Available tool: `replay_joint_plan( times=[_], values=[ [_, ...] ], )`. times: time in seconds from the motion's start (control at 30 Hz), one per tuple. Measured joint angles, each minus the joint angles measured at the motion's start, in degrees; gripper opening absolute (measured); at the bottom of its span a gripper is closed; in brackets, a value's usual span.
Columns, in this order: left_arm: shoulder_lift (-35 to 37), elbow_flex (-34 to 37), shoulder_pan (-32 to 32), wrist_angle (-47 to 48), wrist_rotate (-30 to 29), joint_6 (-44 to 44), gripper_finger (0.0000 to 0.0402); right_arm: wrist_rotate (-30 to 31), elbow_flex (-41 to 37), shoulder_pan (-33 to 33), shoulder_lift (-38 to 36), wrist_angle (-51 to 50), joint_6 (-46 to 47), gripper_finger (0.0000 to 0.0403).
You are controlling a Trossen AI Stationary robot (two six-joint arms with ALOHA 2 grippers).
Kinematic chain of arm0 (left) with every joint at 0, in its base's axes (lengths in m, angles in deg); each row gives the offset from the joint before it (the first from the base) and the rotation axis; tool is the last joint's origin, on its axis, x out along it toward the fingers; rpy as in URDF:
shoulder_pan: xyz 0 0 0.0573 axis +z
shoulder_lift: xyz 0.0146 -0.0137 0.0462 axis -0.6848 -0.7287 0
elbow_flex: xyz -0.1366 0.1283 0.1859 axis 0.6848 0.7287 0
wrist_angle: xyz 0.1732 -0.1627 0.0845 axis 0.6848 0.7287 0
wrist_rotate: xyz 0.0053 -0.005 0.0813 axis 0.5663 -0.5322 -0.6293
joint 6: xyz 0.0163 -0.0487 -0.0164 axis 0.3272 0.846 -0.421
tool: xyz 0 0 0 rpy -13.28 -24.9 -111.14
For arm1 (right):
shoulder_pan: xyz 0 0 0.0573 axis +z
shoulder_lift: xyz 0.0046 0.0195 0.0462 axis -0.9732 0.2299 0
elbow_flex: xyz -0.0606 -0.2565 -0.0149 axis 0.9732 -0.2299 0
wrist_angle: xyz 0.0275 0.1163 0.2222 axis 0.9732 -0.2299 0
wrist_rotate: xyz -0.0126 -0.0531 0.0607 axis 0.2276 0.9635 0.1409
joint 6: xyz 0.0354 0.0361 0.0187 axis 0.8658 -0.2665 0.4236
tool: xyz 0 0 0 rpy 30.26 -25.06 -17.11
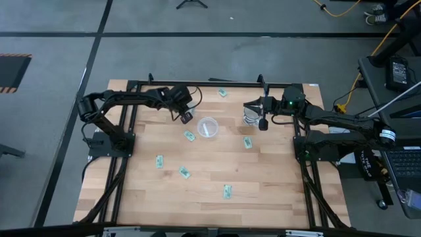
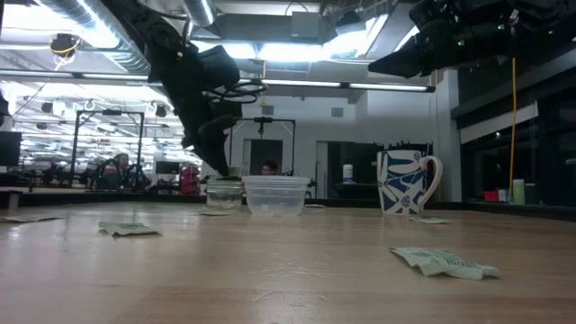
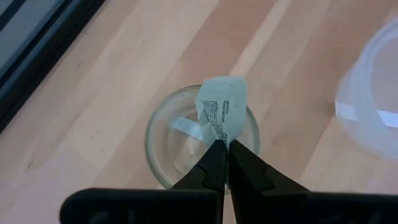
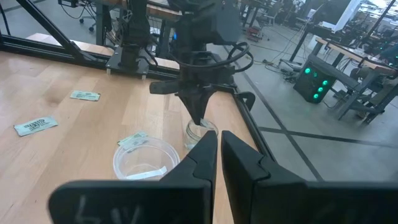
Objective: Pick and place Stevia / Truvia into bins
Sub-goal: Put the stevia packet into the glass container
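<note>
1. A pale wooden bench (image 1: 217, 204) stands on a grey floor (image 1: 197, 56) crossed by dark lines.
2. Long ceiling lights (image 2: 297, 49) glow above an open workshop.
3. A desk with a laptop (image 1: 402, 164) sits beside the bench.
4. A yellow cable (image 1: 342, 10) trails across the floor.

A blue-and-white patterned mug (image 2: 407, 182) stands upright on the wooden table (image 1: 263, 178), toward its far right side, its handle out to the right in the low view. Beyond the far edge lies grey floor (image 1: 59, 79) crossed by dark lines. A laptop (image 1: 399, 71) sits on a desk at far right.
</note>
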Motion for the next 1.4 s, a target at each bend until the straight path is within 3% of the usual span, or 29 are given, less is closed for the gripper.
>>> replay_joint_plan(
  times=[0.43,0.8,1.4],
  values=[
    [0.0,0.2,0.6,-1.0,0.1,-1.1,0.0004,0.0,0.0,0.0,0.0,0.0,0.0,0.0028],
    [-6.5,0.2,0.9,-3.3,-0.7,-1.5,0.0004,0.0,0.0,0.0,0.9,0.0,0.2,0.0028],
    [-5.8,0.2,0.9,-3.7,-1.4,-1.6,0.0014,0.0,0.0,0.0,5.7,2.9,-1.4,0.0028]
  ],
)
